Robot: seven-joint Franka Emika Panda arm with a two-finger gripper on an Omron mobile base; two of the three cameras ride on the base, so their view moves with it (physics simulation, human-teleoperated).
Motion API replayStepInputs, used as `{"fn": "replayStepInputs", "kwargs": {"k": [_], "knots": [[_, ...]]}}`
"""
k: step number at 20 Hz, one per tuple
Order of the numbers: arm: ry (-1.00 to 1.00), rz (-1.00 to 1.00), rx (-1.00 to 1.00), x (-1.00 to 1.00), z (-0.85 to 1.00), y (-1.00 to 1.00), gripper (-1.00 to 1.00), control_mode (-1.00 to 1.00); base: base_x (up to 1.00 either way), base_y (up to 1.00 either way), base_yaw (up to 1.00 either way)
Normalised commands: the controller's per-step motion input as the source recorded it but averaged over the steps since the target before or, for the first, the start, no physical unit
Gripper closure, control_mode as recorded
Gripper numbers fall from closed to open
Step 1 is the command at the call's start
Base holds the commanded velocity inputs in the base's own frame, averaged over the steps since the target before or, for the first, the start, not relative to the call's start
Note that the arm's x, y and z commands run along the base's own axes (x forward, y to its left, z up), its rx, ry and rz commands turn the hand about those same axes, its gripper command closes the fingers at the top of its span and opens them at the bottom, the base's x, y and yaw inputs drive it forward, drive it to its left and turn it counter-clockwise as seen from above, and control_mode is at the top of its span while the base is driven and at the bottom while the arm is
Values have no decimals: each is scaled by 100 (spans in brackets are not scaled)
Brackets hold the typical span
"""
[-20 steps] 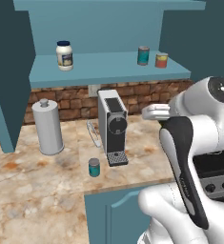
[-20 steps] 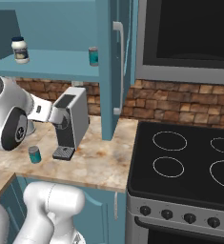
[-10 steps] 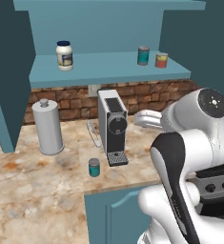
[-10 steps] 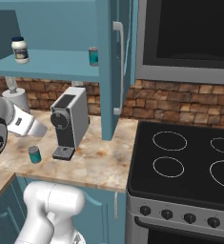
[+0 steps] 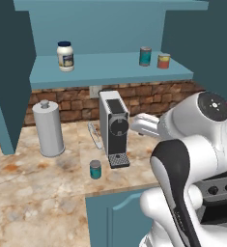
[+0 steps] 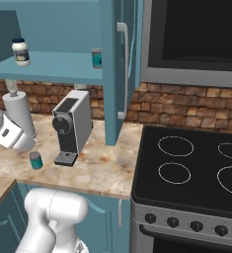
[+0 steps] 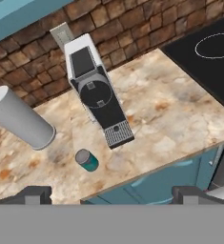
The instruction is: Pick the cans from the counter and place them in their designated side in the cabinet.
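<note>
One teal-blue can (image 5: 95, 169) stands on the marbled counter (image 5: 33, 202) near its front edge, just left of the coffee machine's drip tray; it also shows as the can (image 6: 36, 160) and the can (image 7: 87, 160). A second teal can (image 5: 145, 56) stands on the cabinet's light-blue shelf (image 5: 105, 70), to the right, also seen as the can (image 6: 96, 58). My gripper (image 7: 113, 194) hangs open above the counter's front edge, nothing between its fingertips (image 7: 33, 193). The counter can lies below and ahead of it. My white hand (image 5: 145, 125) sits right of the coffee machine.
A coffee machine (image 5: 114, 128) and a grey cylinder (image 5: 48, 129) stand on the counter. A red-orange can (image 5: 163, 61) and a white jar (image 5: 65, 56) share the shelf. An open cabinet door (image 6: 115, 74), a black stovetop (image 6: 196, 168) and a microwave (image 6: 196, 39) lie to the right.
My hand has drawn back to the left and slightly lower, and the arm's upper joints have swung round. Both cans stay where they were.
</note>
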Motion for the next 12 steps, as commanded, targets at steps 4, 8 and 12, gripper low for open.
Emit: {"fn": "replayStepInputs", "kwargs": {"k": [4,8,12], "knots": [[2,2,4,0,-2,18,-100,-100,0,0,0],[1,6,1,-3,0,23,-100,-100,0,0,0],[5,4,1,-2,-3,35,-100,-100,0,0,0]]}}
